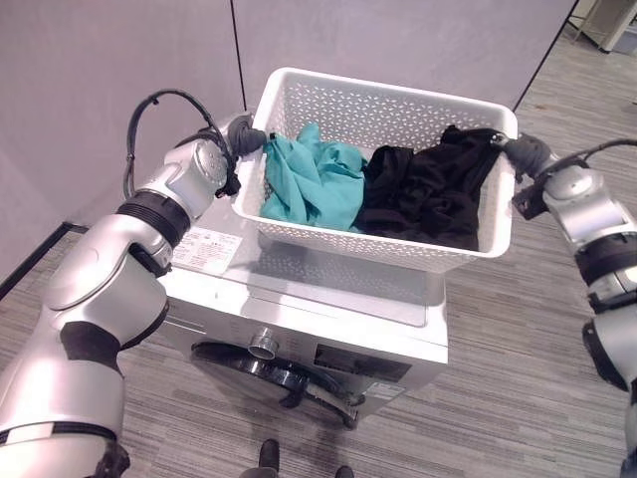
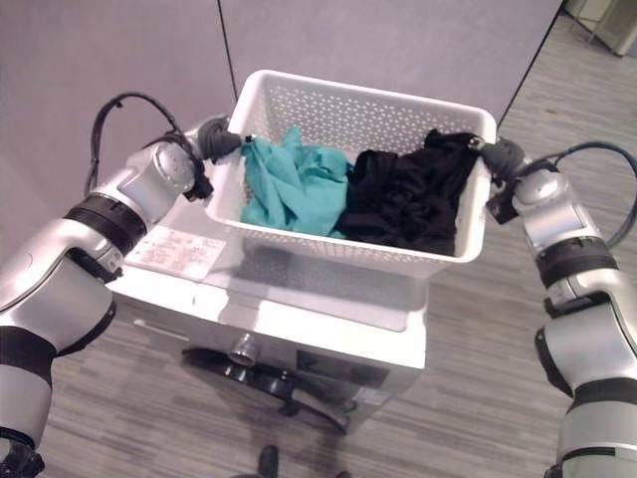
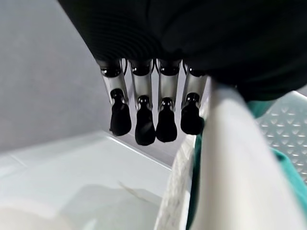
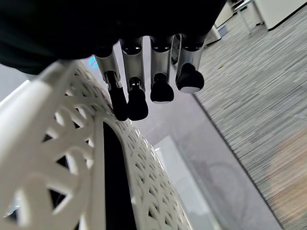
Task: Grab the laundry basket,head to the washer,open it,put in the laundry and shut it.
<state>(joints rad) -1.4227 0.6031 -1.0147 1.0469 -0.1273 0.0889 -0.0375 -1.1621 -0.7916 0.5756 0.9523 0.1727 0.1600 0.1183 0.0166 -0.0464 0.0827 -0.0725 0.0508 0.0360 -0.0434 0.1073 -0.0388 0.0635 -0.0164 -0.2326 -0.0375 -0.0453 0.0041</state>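
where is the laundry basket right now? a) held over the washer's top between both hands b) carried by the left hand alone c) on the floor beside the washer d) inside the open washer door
a: the white laundry basket, with teal and black clothes in it, sits over the top of the washer, with the left hand at one end rim and the right hand at the other.

Place: an office-like test room set up for laundry.
Walls: plain grey partition panels [image 1: 119, 60] stand beyond the robot hand [image 1: 244, 137].
Floor: striped grey carpet tiles [image 1: 518, 358].
Appliance: a white washer [image 1: 328, 329] stands alone below.
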